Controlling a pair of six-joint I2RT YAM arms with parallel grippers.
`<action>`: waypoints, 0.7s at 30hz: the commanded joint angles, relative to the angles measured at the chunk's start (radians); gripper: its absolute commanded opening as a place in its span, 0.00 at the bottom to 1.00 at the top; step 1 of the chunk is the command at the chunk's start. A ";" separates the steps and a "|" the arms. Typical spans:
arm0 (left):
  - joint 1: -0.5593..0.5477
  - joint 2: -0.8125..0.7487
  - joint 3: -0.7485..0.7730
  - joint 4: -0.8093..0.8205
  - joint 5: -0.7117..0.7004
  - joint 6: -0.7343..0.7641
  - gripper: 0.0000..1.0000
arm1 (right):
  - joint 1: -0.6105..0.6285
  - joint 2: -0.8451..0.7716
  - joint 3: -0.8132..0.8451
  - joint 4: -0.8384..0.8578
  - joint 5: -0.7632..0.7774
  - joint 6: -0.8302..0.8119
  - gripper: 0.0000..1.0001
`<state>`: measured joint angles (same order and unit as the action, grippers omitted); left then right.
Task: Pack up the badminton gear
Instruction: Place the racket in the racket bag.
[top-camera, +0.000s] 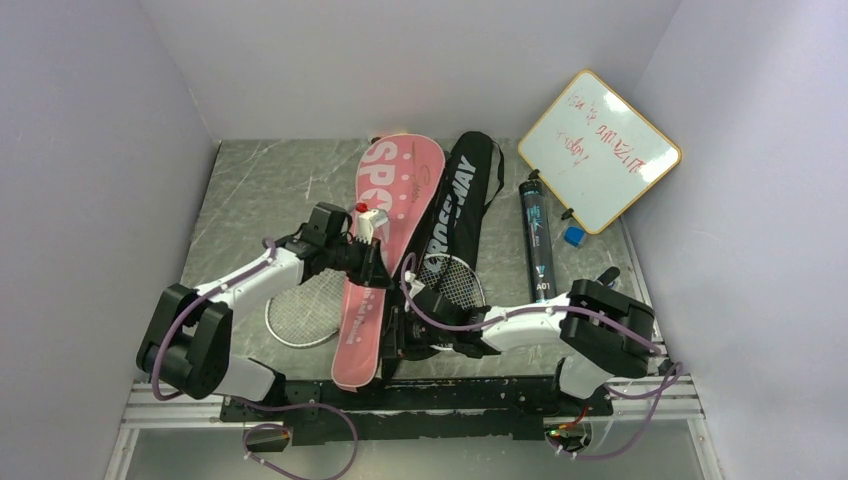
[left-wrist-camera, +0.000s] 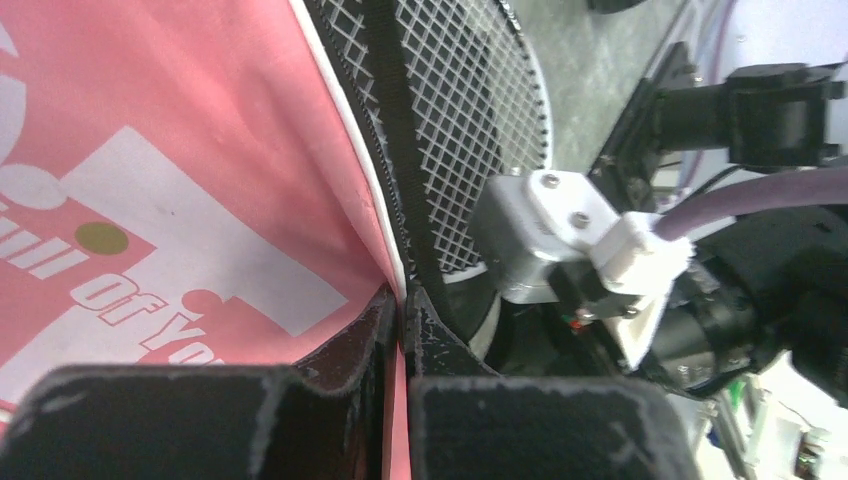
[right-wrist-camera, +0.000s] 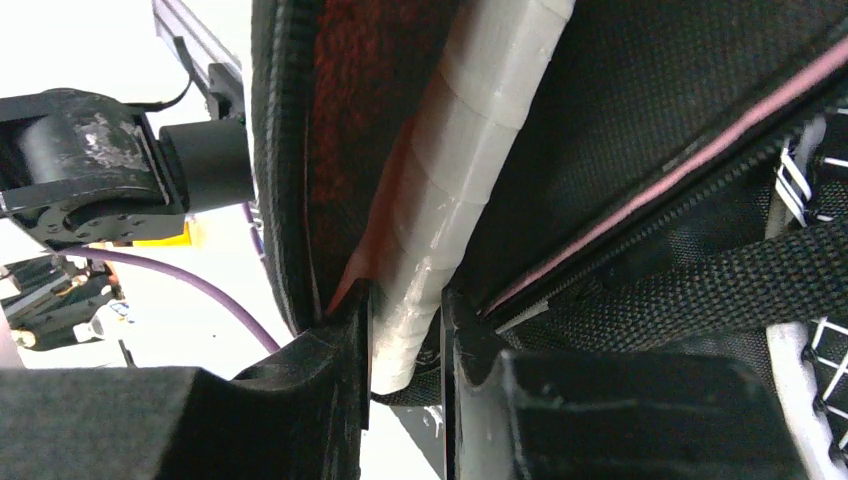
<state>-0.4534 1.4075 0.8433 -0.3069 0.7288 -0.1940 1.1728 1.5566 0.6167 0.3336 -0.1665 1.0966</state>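
— pink cover (top-camera: 400, 180), where's it lying?
— mid-table, lengthwise, just beside the black cover (top-camera: 465, 195). the dark tube (top-camera: 536, 235) is further right.
— left gripper (left-wrist-camera: 402, 310)?
— fingers pinched tight on the pink cover's white-piped edge.
— and the right gripper (right-wrist-camera: 405, 310)?
— clamped around a racket's white taped handle (right-wrist-camera: 470, 150), with dark lining and zip on either side. can't tell which racket.

Grey marbled table (top-camera: 260, 180) boxed in by plain lilac-grey walls (top-camera: 100, 150); one wall stands well left of the left claw (top-camera: 373, 267), one well right of the right claw (top-camera: 394, 343), one far beyond both; a wood-framed whiteboard (top-camera: 600, 150) leans in the corner beyond the right claw; pale metal rails (top-camera: 170, 402) edge the table behind the claws; light soft, even.
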 joint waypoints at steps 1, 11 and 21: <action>-0.019 -0.074 -0.075 0.278 0.292 -0.287 0.08 | -0.010 0.015 0.013 0.191 0.090 -0.025 0.09; -0.013 -0.174 -0.178 0.601 0.306 -0.597 0.08 | -0.014 -0.015 -0.112 0.388 0.104 -0.027 0.25; -0.016 -0.107 0.112 -0.188 -0.065 0.053 0.11 | -0.022 -0.333 -0.155 0.032 0.329 -0.090 0.57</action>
<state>-0.4625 1.2854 0.8330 -0.2016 0.8135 -0.4229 1.1614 1.3735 0.4614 0.5091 -0.0212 1.0573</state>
